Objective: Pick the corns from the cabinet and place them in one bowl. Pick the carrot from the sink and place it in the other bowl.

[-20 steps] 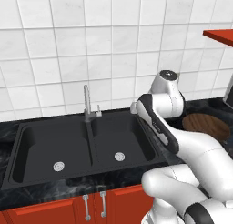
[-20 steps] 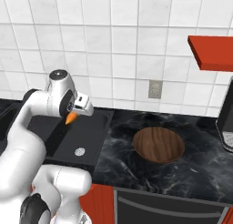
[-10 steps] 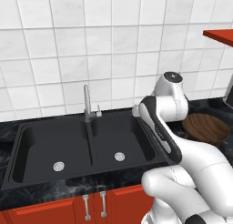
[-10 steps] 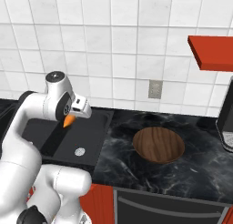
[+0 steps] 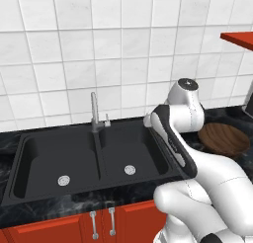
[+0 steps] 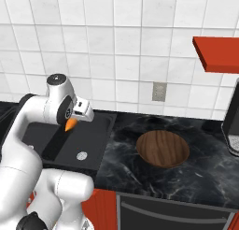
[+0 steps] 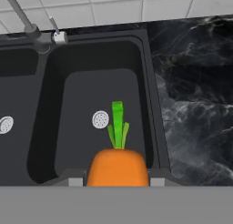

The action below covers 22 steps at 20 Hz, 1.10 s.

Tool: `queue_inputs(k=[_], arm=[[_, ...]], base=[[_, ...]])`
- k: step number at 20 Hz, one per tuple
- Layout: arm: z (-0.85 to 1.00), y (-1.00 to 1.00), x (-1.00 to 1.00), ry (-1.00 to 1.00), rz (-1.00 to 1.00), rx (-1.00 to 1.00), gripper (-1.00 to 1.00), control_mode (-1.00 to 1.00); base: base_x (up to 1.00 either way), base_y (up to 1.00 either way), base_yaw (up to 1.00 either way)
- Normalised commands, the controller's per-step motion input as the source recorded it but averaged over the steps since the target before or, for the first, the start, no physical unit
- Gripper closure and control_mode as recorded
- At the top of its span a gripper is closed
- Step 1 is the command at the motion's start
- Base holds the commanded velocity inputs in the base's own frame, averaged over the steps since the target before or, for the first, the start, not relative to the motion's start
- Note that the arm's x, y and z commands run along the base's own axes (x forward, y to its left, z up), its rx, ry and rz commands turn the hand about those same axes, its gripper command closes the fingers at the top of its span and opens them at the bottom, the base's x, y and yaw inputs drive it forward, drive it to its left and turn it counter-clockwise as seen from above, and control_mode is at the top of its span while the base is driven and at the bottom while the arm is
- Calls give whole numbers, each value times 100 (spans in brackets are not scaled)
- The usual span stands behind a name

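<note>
The white arm rises from the base, bends at a dark-jointed elbow over the near right edge of the sink, and carries its hand above the sink's right basin; the gripper points downward with its fingers pinched on the carrot, which hangs clear of the basin floor; in the hand view the carrot's orange body sits between the two finger tips and its green top points out over the basin, near the round silver drain. The curved silver tap stands at the far rim between the two basins; the dark brown bowl rests on the black marbled counter to the right of the sink, apart from the hand. White tiles cover the far wall, with a grey socket plate above the counter; the red wall shelf juts out at the upper right; red cupboard doors with silver handles run below the sink.
</note>
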Motion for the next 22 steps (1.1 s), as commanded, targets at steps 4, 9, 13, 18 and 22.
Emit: queue_inputs(k=[4, 9, 13, 18, 22], arm=[[0, 0, 0, 0, 0, 0, 100, 100], [0, 0, 0, 0, 0, 0, 100, 100], [0, 0, 0, 0, 0, 0, 100, 100], [0, 0, 0, 0, 0, 0, 100, 100], [0, -20, 0, 0, 0, 0, 100, -100]], base=[[-5, 0, 0], [12, -82, 12], [-1, -77, 7], [-3, -55, 1], [0, -6, 0]])
